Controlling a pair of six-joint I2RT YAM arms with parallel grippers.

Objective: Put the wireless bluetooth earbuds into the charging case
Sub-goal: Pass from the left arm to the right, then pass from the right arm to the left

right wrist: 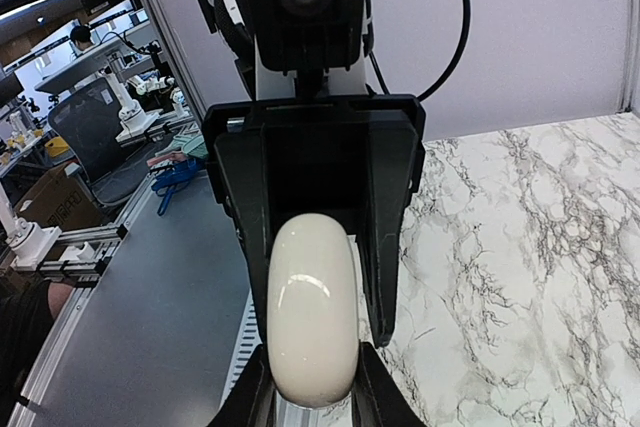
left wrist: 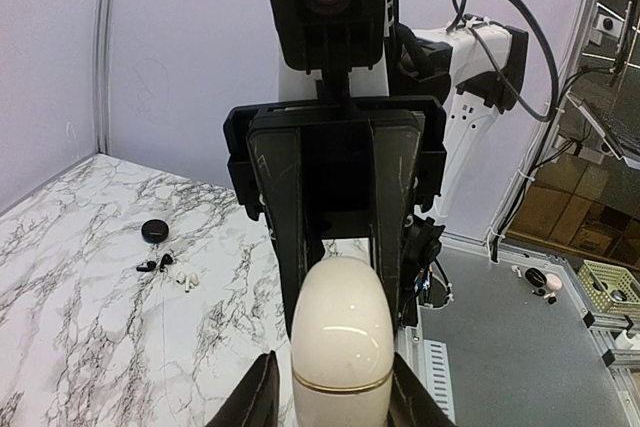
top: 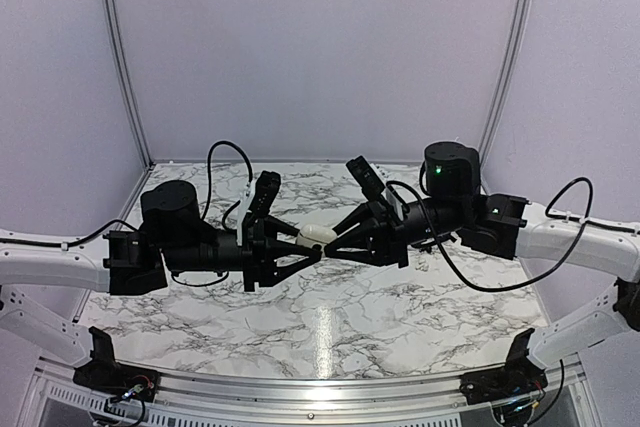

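The cream-white charging case [top: 315, 235] hangs in the air above the middle of the table, lid closed, between my two grippers. My right gripper [right wrist: 310, 392] is shut on one end, both fingers pressed against its broad sides. My left gripper [left wrist: 335, 387] surrounds the other end across the broad face of the case [left wrist: 342, 337]. One of its fingers touches the case and a thin gap shows at the other. The earbuds [left wrist: 150, 265] are tiny white specks lying on the marble far to the left in the left wrist view.
A black round puck [left wrist: 154, 230] lies just beyond the earbuds, and two small black pieces [left wrist: 184, 278] lie beside them. The marble table [top: 330, 327] ends at a metal rail near the arm bases. Pale walls close off the back and sides.
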